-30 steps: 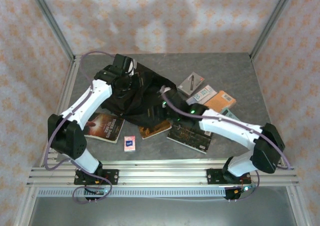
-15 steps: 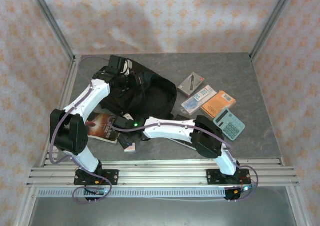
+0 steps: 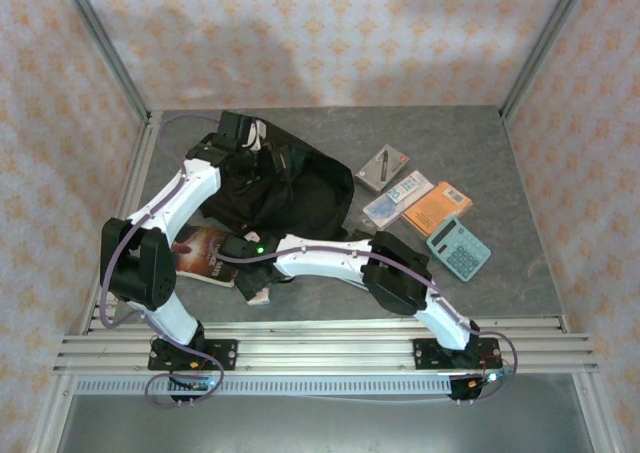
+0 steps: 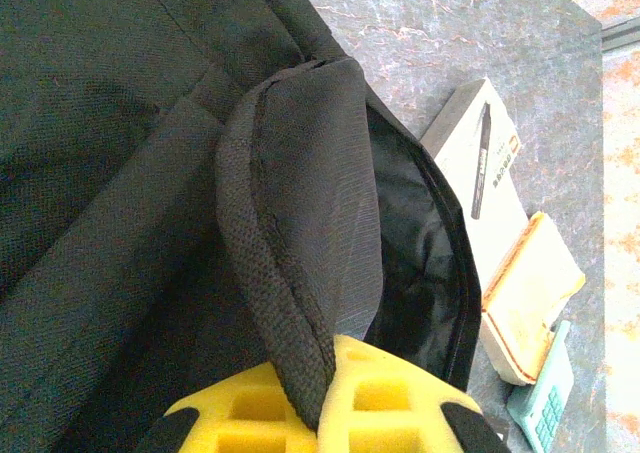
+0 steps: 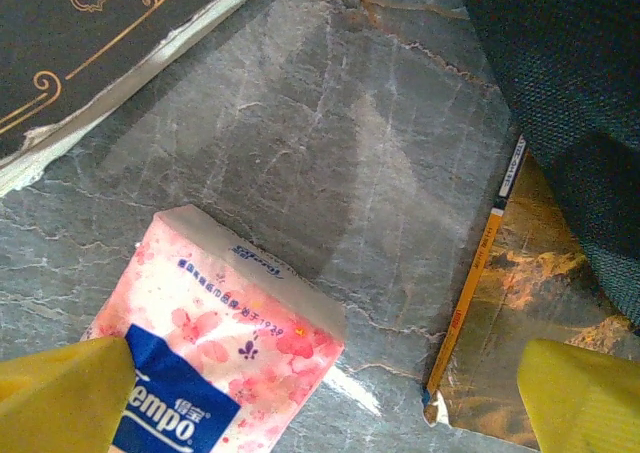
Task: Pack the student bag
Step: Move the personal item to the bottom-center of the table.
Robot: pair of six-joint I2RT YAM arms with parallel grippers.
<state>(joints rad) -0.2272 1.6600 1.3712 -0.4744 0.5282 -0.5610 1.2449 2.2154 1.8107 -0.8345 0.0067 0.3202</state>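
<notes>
Clamped tight on strap (image 4: 270, 273) of bag (image 3: 295, 188) with left claw (image 4: 325, 398); bag slumped at 11 o'clock on counter (image 3: 500, 153). Spread wide with right claw (image 5: 320, 403) over tissues (image 5: 215, 363), 6 o'clock of bag, book (image 5: 100, 43) at 10.

On the right wrist feed I read "Tempo" in white letters on the blue patch of the pink flowered tissue packet (image 5: 220, 358) at 7 o'clock, its first letter half hidden. The Chinese characters 得宝 stood just beside it at 3 o'clock. A line of small blue Chinese print ran across the packet's upper face, too fine for me. Gold lettering on the dark book cover (image 5: 90, 33) at 11 o'clock was cut off and unreadable.
</notes>
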